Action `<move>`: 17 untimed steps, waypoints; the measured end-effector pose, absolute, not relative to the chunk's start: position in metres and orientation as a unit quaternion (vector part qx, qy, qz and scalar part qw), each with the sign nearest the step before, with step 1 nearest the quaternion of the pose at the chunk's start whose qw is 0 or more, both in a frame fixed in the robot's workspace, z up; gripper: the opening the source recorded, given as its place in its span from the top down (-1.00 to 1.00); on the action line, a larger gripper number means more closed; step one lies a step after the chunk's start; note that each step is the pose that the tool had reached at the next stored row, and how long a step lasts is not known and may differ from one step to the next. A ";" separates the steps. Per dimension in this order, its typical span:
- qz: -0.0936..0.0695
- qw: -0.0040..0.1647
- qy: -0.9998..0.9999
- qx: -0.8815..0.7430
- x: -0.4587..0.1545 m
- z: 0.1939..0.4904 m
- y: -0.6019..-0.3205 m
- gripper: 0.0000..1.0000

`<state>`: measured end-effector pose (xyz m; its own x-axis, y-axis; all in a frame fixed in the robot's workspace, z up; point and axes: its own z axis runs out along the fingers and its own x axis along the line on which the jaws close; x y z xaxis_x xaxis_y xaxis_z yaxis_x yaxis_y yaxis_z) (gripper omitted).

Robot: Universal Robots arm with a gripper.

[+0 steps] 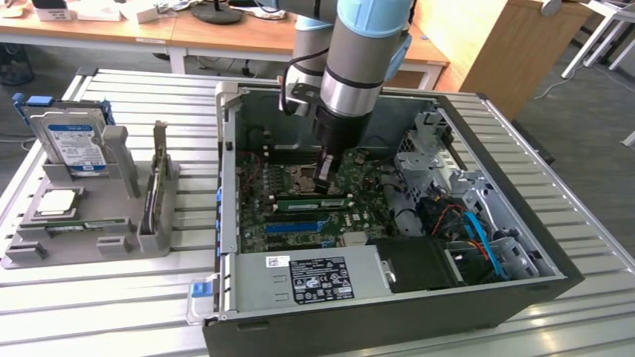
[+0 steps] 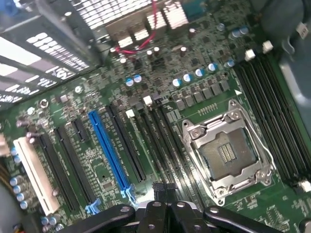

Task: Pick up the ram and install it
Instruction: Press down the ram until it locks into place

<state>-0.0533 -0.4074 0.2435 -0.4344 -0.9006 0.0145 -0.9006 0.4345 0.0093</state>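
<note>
Install step: the clenched pincer [image 1: 331,169] presses over the slim green ram stick [image 1: 311,202] on the green motherboard [image 2: 160,87]; seating likely needs even downward pressure.

- I see the computer case [image 1: 397,297] open on top, with access from above.
- The drive cage [image 1: 436,160] and cables [image 1: 476,230] crowd the exterior view's right.
- The power supply [image 1: 312,279] blocks the near side.
- The motherboard [image 2: 146,121] lies unobstructed around the CPU socket [image 2: 226,155].
</note>
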 end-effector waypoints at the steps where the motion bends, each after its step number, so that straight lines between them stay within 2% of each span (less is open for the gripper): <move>1: 0.000 0.009 -0.851 0.526 -0.053 0.243 -0.407 0.79; 17: -0.001 0.009 -0.912 0.409 -0.053 0.241 -0.407 0.79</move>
